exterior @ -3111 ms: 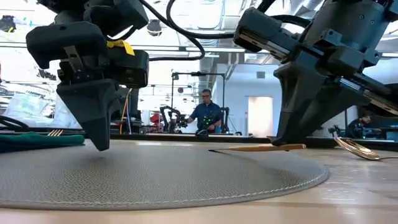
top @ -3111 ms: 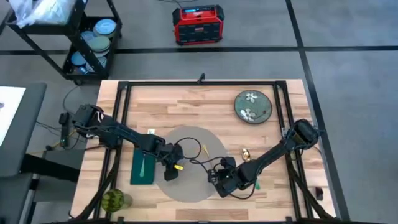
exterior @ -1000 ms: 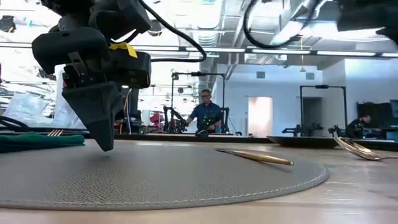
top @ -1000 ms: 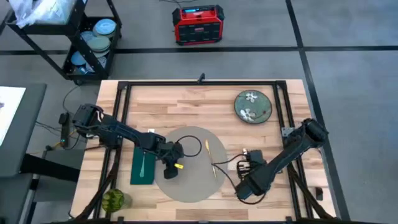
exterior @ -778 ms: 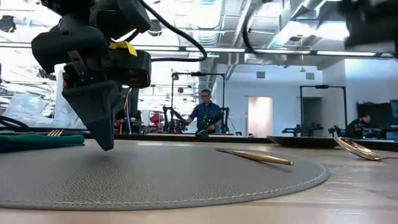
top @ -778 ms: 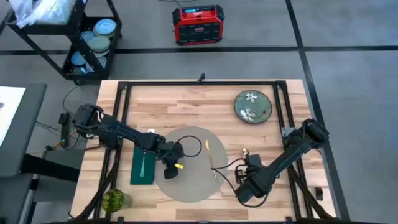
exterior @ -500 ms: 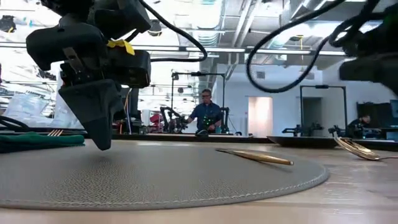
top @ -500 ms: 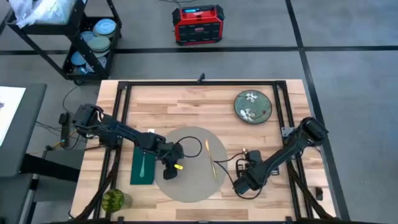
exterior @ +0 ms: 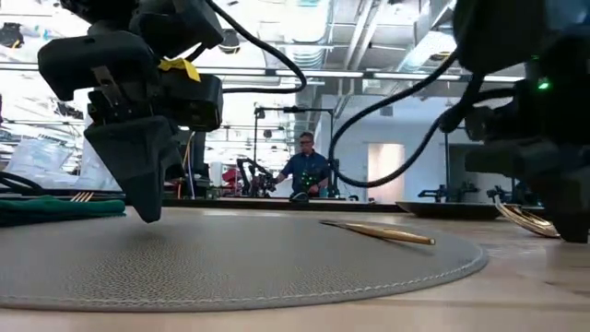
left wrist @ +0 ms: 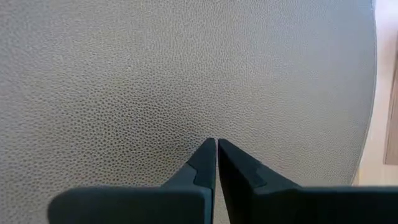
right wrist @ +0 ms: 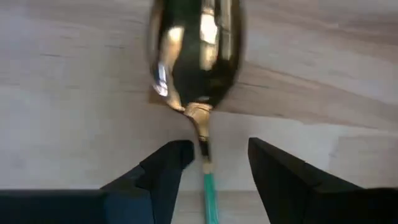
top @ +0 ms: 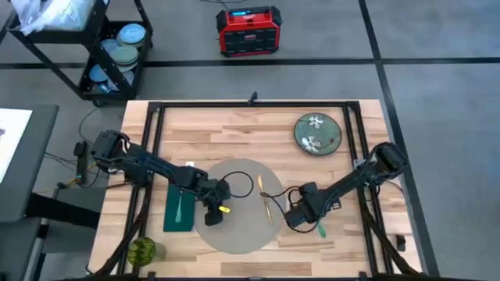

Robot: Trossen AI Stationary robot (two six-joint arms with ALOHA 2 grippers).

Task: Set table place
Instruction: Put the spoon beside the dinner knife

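Nearest me, my right hand (right wrist: 208, 163) hangs low over the bench (top: 234, 129) just beside the right edge of the placemat (top: 234, 226), its fingers spread apart with a gold spoon (right wrist: 196, 56) lying under them; the spoon's green-tipped handle (right wrist: 208, 190) runs into the gap between the fingers, but neither finger touches it yet, so the hand holds nothing. I judge the step in hand is picking up this spoon to lay it beside the place. The next move calls for lowering until the fingertips straddle the thin handle, then closing gently, since a flat handle on bare wood could slip or skid. A little farther in, my left hand (left wrist: 216, 149) waits over the placemat's left part, fingers pressed together and empty, tips just above the grey weave. A gold knife (top: 264, 199) lies on the mat's right part, near my right hand, and a fork (top: 179, 206) rests on the green napkin (top: 178, 222) at the mat's left. Farthest off, the floral plate (top: 317, 133) sits well apart from the placemat, not yet brought to it
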